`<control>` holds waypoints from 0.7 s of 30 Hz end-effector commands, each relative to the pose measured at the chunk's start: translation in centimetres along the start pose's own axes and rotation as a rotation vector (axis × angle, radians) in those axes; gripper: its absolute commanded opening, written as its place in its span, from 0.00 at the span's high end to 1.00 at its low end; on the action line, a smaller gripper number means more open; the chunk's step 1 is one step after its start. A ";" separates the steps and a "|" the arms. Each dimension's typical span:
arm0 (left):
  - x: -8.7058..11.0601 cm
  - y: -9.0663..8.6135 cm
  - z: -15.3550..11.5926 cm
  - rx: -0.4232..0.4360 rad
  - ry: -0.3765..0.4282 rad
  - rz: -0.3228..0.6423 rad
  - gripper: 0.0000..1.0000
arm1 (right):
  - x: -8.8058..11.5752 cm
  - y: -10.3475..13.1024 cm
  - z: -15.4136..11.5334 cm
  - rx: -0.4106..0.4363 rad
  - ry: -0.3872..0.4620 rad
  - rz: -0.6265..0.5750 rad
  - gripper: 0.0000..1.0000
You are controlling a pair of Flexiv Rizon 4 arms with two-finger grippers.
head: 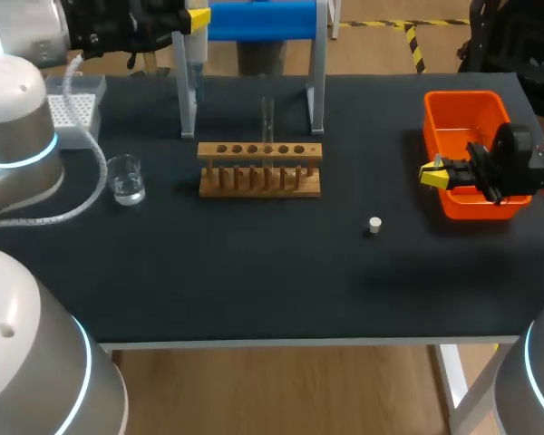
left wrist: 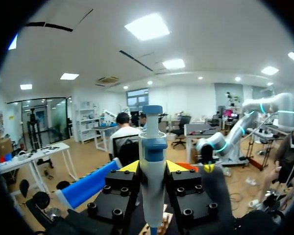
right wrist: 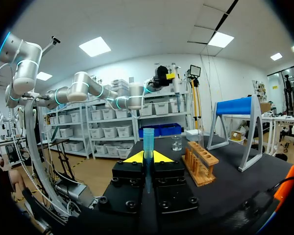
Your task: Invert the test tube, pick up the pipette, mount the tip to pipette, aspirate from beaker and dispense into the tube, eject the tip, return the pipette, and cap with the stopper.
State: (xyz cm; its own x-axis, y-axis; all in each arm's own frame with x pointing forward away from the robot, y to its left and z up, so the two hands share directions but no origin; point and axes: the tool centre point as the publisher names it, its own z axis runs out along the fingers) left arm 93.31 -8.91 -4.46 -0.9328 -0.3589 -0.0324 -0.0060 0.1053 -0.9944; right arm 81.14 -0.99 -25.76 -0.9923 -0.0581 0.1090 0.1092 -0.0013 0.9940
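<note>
Left gripper (left wrist: pixel 152 169) clenched on the pipette (left wrist: pixel 152 147), behind the wooden rack (head: pixel 260 169) to its left; right gripper (right wrist: pixel 148 157) pinching a blue tip (right wrist: pixel 148 139), well right of the rack; test tube (head: pixel 267 118) upright in the rack; stopper (head: pixel 374 226) lying front-right of it.

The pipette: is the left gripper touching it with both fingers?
Touching. The left wrist view shows the pipette upright between the fingers of the left gripper. Both black finger blocks press against its body from opposite sides, with no gap.
</note>
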 end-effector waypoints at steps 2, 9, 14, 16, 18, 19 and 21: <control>1.8 0.1 0.7 0.001 0.116 -0.008 1.00 | 0.1 0.1 0.0 0.002 -0.002 -0.001 1.00; 5.2 0.0 3.2 0.009 0.178 -0.033 1.00 | 0.1 0.1 0.0 0.002 -0.002 -0.001 1.00; 7.2 -0.4 4.8 0.036 0.182 -0.038 1.00 | 0.1 0.1 0.0 0.002 -0.002 -0.001 1.00; 8.0 -0.6 5.4 0.043 0.180 -0.027 1.00 | 0.1 0.1 0.0 0.002 -0.002 -0.001 1.00; 8.5 -0.7 5.8 0.048 0.175 -0.024 1.00 | 0.1 0.1 0.0 0.002 -0.002 -0.001 1.00; 8.9 -0.8 6.0 0.051 0.173 -0.023 1.00 | 0.1 0.1 0.0 0.002 -0.002 -0.001 1.00; 9.5 -0.9 6.4 0.058 0.164 -0.023 1.00 | 0.1 0.1 0.0 0.002 -0.002 -0.001 1.00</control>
State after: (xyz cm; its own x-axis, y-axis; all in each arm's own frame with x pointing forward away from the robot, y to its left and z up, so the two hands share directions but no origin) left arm 87.38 -17.34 -4.37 -0.9851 -0.1716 0.0073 -0.0168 0.0537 -0.9984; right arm 81.14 -0.99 -25.76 -0.9923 -0.0582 0.1090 0.1092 -0.0014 0.9940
